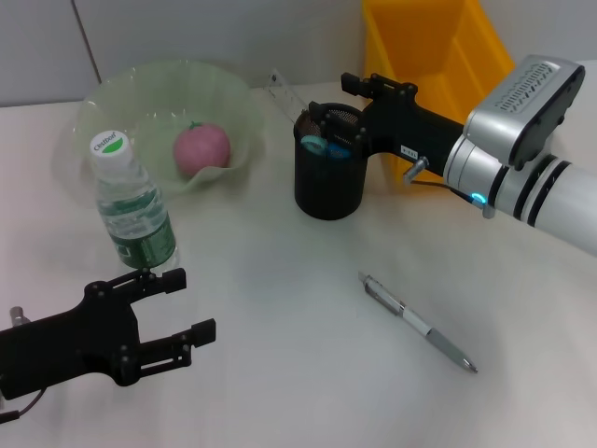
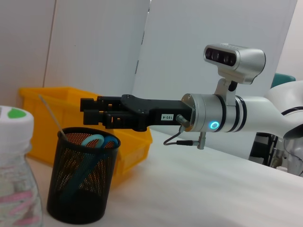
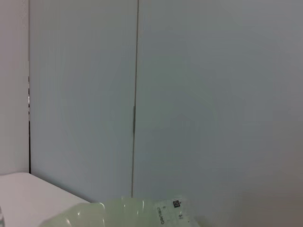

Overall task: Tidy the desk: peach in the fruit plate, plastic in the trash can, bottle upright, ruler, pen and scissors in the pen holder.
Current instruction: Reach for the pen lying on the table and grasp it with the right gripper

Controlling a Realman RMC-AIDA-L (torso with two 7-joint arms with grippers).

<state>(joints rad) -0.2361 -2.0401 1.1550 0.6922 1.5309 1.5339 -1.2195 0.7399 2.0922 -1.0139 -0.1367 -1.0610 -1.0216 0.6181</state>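
**Most of the desk is tidy; the pen is what remains**

The right claw [image 1: 350,112] hangs directly over the mouth of the pen holder [image 1: 329,182]. In the left wrist view its fingers sit close together above the rim with nothing between them, but whether they are fully closed I cannot tell. Just under the claw, inside the black mesh holder, stand the scissors [image 2: 94,144] with blue handles, and the clear ruler [image 1: 283,93] leans out of the holder on the far side. So these two things seem to be done.

On the near side of this claw, well apart from the holder, the pen [image 1: 417,320] lies flat on the white surface [image 1: 298,373]. It is slim, silver-grey, with a clip end and a narrow tip, and nothing touches it. I judge it is the next thing to bring.

Farther to the claw's left, the peach [image 1: 201,149] rests in the pale green fruit plate [image 1: 103,98], and the bottle [image 1: 131,205] stands upright with its cap on. Behind the claw is a yellow bin [image 1: 438,47]; no loose plastic is visible.

The left claw [image 1: 173,313] waits open and empty, low, near the bottle.
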